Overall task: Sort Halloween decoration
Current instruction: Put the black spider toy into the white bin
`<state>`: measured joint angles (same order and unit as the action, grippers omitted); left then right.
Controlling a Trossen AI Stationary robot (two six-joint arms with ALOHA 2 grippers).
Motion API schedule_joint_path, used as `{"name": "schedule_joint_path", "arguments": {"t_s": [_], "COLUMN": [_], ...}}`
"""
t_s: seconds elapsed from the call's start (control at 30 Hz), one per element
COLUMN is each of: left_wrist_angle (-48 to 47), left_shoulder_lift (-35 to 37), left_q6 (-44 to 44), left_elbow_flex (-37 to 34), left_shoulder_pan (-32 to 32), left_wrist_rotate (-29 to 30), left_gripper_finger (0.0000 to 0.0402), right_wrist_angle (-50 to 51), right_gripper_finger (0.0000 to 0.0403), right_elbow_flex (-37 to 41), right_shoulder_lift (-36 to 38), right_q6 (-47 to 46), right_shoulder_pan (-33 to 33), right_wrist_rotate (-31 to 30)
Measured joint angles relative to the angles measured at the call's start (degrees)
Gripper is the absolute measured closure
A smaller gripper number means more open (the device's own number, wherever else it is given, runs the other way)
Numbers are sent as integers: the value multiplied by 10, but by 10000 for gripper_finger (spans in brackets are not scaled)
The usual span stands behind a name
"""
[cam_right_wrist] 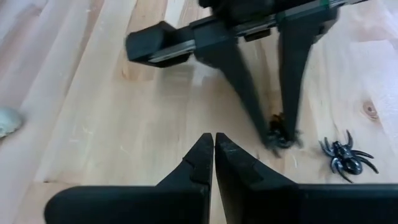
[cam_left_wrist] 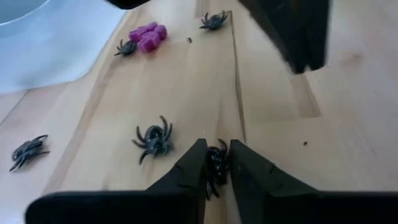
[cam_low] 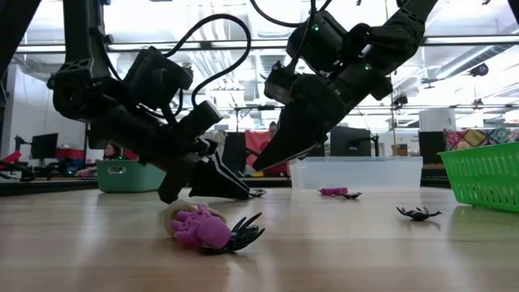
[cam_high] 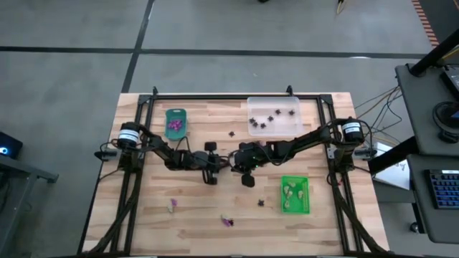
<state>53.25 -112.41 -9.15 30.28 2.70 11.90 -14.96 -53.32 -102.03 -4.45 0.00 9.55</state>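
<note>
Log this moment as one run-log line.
left gripper: closing on black spider | right gripper: shut, empty, hovering | table: loose pieces remain

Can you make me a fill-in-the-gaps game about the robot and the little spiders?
1. The left gripper is closing on a black ____.
2. The right gripper is shut and holds ____.
3. The clear tray holds spiders coloured ____.
4. The purple trinkets lie in the ____ tray.

Missing words: spider; nothing; black; teal

The room is bright, with light from ceiling lamps seen in the low view. The desk (cam_left_wrist: 186, 93) shines pale under the wrist cameras. Far things look blurry there.
</note>
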Motion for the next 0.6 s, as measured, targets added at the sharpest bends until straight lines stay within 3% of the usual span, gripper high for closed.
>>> {"name": "schedule_joint_path", "arguments": {"t_s": [0.6], "left_wrist_angle": [6], "left_shoulder_lift": [95], "left_q6": [81], "left_elbow_flex": [-42], "left_shoulder_pan": [1], "left_wrist_rotate": [-16], "left_gripper_finger": [364], "right_wrist_angle": [15], "right_gripper_finger": [394], "right_elbow_flex": [0], "right_shoulder_lift": [3], "right_q6": [-11], "right_shoulder_pan": [3], "right_wrist_rotate": [-1]}}
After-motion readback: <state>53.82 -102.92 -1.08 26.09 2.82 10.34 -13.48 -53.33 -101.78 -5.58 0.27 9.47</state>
